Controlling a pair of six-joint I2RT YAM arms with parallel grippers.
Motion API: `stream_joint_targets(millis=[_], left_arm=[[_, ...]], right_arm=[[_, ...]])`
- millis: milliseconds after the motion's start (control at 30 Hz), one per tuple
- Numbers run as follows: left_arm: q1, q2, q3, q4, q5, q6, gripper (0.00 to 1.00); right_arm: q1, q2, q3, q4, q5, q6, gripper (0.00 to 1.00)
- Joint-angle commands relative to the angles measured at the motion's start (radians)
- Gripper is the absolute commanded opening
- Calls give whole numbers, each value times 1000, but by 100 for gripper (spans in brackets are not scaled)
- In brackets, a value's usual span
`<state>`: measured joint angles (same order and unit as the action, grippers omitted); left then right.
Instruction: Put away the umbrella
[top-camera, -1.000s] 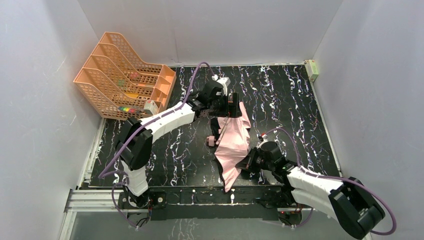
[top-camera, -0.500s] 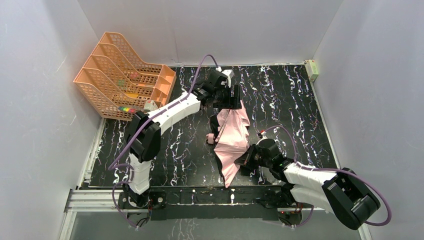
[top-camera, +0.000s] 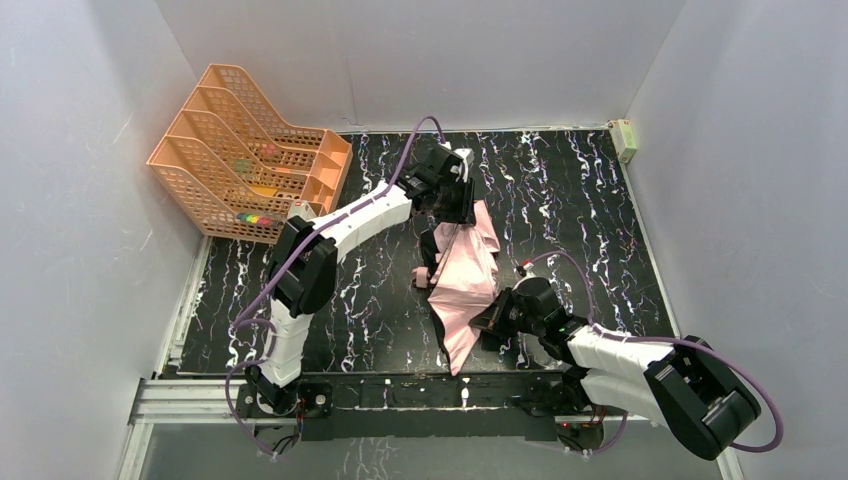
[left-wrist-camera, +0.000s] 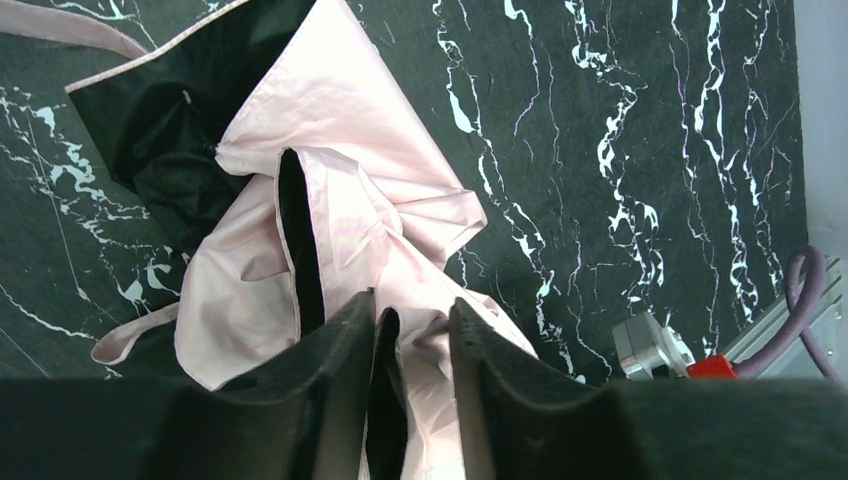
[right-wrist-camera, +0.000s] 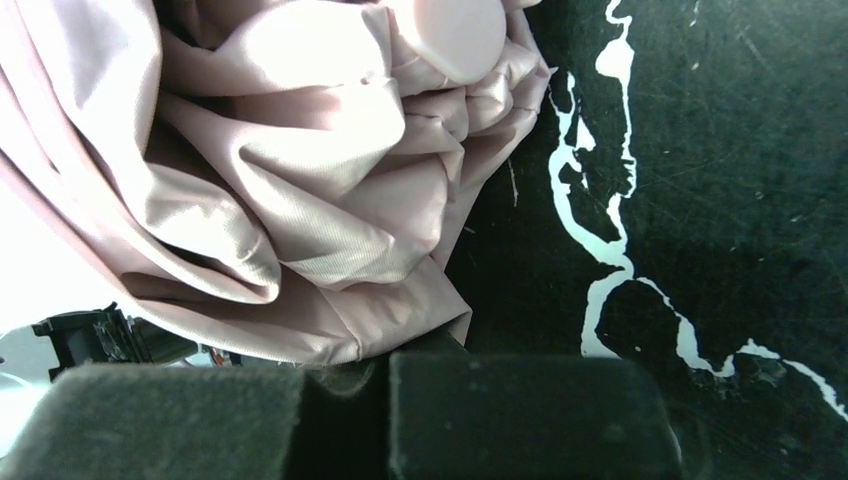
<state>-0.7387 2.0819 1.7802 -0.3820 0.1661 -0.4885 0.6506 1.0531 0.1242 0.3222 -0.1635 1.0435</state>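
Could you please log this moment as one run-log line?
pale pink and black folding umbrella: loose, not stowed | left end effector: fabric fold between jaws | right end effector: shut on fabric edge

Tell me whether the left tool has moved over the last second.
Yes. The left tool edged toward the back wall, slightly farther from the orange rack.

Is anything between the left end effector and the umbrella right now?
Nothing visible. The left end effector is right at the umbrella, with a fold of its pink fabric lying between the open fingers.
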Motion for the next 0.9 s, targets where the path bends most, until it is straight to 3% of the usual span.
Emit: stream_joint_targets(millis=[0,300,600,867], left_arm=[[5,-13,57,-26,12,17,27],[5,-37,142,-19,-8,49,0],[2,-133,135,-10,14,40,0],[-33,-345,-62,33,-50,29,0]], right_arm=[[2,11,7,18,38,10,1],[2,104,8,104,66,50,0],[-21,295,74,256,104,53,0],[-102,376,222,250,11,-38,0]])
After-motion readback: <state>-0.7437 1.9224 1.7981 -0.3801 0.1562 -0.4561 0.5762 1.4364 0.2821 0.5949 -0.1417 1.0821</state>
